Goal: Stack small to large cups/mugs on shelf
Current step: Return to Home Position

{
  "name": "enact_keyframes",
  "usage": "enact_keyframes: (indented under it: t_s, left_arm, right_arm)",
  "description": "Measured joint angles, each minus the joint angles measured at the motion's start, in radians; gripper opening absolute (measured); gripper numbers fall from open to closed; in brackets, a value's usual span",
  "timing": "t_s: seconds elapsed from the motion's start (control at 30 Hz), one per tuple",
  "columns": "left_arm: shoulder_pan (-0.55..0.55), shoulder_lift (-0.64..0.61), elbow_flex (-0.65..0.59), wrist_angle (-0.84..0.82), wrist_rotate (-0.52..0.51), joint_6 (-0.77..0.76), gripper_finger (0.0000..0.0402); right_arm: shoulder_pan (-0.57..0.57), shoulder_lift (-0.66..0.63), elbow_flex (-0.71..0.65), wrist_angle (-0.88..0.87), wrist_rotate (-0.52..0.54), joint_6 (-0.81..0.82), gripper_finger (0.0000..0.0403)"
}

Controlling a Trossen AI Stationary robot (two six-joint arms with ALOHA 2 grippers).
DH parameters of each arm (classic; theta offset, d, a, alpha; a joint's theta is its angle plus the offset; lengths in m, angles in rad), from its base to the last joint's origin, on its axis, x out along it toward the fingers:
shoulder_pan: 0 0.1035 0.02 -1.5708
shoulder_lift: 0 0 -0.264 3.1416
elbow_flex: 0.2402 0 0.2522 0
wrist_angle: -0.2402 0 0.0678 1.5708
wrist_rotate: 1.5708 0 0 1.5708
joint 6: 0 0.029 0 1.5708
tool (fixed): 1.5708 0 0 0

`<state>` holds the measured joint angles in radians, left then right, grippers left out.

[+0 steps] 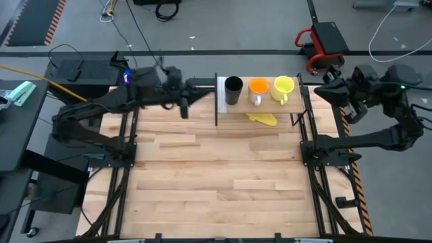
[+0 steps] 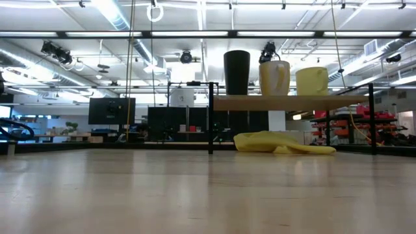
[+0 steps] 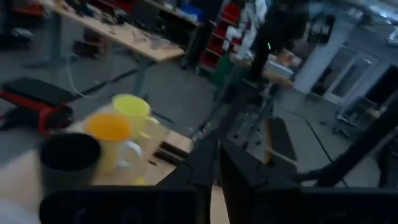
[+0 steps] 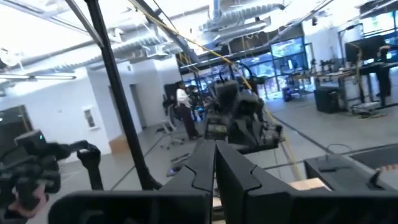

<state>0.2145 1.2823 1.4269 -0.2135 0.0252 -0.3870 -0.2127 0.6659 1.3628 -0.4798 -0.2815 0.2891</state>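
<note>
Both grippers closed on nothing, one off each end of the loaded shelf.

The left gripper (image 3: 216,155) has its fingers pressed together and empty. Seen from above, it points at the shelf (image 1: 243,108) from just beside the shelf's 9 o'clock end. The right gripper (image 4: 215,155), fingers likewise together and empty, hangs near the shelf's 3 o'clock end. The shelf stands at the 12 o'clock edge of the table (image 1: 216,169). Upright on it, side by side, are the black cup (image 1: 233,86) at the 9 o'clock end, the orange mug (image 1: 258,86) in the middle and the yellow mug (image 1: 283,85) at the 3 o'clock end. Both mug handles are turned toward 6 o'clock. A yellow floppy object (image 1: 263,119) lies on the table at the shelf's 6 o'clock edge. The lit screens (image 4: 287,48) in the room behind are too blurred to read.
</note>
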Motion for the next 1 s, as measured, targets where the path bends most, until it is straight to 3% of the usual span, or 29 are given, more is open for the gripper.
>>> enact_keyframes:
  t_s: [0.13,0.27,0.43,0.63,0.87,1.0]
  left_arm:
    - [0.054,-0.079,0.002,-0.136,-0.032,0.005,0.0039]
    - [0.070,-0.136,0.001,-0.252,-0.157,0.007,0.0040]
    - [0.071,-0.208,-0.048,-0.255,-0.222,0.007,0.0033]
    - [0.105,-0.368,-0.225,-0.203,-0.232,-0.047,0.0028]
    - [0.136,-0.622,-0.453,-0.137,-0.238,-0.110,0.0037]
    - [0.138,-0.772,-0.561,-0.138,-0.280,-0.152,0.0040]
  right_arm:
    - [0.000,-0.056,-0.018,-0.012,0.016,-0.005,0.0022]
    - [0.000,-0.151,-0.088,0.002,0.041,0.007,0.0023]
    - [0.000,-0.300,-0.247,0.118,0.090,0.076,0.0023]
    - [0.000,-0.420,-0.384,0.201,0.090,0.137,0.0022]
    - [0.000,-0.482,-0.477,0.210,0.110,0.184,0.0022]
    - [0.000,-0.500,-0.546,0.315,0.124,0.222,0.0022]
